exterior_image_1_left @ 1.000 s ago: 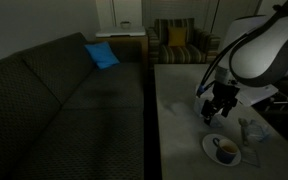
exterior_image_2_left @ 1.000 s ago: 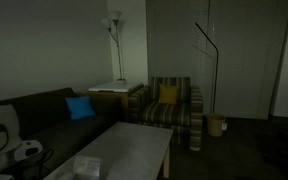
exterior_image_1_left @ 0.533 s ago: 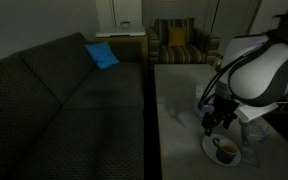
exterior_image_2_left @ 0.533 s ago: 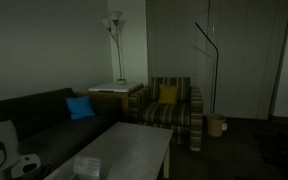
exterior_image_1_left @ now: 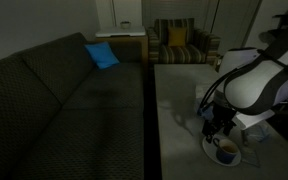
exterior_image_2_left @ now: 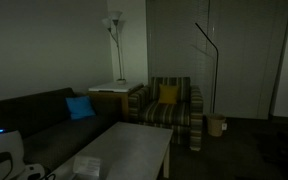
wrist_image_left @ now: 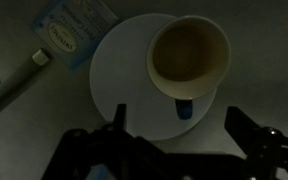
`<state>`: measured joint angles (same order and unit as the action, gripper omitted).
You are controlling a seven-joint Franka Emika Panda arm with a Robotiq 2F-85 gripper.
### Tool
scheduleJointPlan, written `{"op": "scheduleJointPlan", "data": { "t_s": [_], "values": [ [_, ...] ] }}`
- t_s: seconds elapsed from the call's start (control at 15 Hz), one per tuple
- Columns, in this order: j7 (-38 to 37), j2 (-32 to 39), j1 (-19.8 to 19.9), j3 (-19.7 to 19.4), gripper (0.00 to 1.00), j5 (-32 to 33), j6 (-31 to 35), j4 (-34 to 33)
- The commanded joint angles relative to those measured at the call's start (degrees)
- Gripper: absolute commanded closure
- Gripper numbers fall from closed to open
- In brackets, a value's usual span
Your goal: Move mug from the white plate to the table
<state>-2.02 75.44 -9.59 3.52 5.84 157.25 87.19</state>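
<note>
The mug (wrist_image_left: 189, 55) is seen upright on the white plate (wrist_image_left: 119, 85), set off-centre towards one edge of it, with its dark inside fully exposed in the wrist view. In an exterior view the mug (exterior_image_1_left: 225, 151) and plate (exterior_image_1_left: 210, 150) are found near the close end of the table (exterior_image_1_left: 174, 110), on its grey top. The gripper (wrist_image_left: 179, 130) is held directly over the plate with its jaws spread wide; nothing is grasped, and the two fingers (wrist_image_left: 119, 130) are seen apart from the mug, neither touching it. In an exterior view the gripper (exterior_image_1_left: 216, 127) is shown just above the mug, pointing down. Beside the plate, a pale blue-white packet (wrist_image_left: 74, 25) and a slim pen-like object (wrist_image_left: 14, 85) are laid flat on the table. Along one long side of the table a dark patterned sofa (exterior_image_1_left: 64, 100) is placed, with a blue cushion (exterior_image_1_left: 101, 55) on it. Beyond the far end a striped armchair (exterior_image_2_left: 169, 110) with a yellow cushion (exterior_image_2_left: 168, 95) is visible, and a floor lamp (exterior_image_2_left: 112, 40) is stood behind it.
</note>
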Motion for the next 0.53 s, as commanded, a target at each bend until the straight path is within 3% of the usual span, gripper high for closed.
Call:
{"op": "scheduleJointPlan", "data": {
  "t_s": [0.0, 0.47],
  "values": [
    [0.6, 0.0, -0.5, -0.4, 0.00, -0.5, 0.4, -0.1],
    [3.3, 5.5, 2.2, 2.0, 0.00, -1.2, -1.6, -6.3]
  ]
}}
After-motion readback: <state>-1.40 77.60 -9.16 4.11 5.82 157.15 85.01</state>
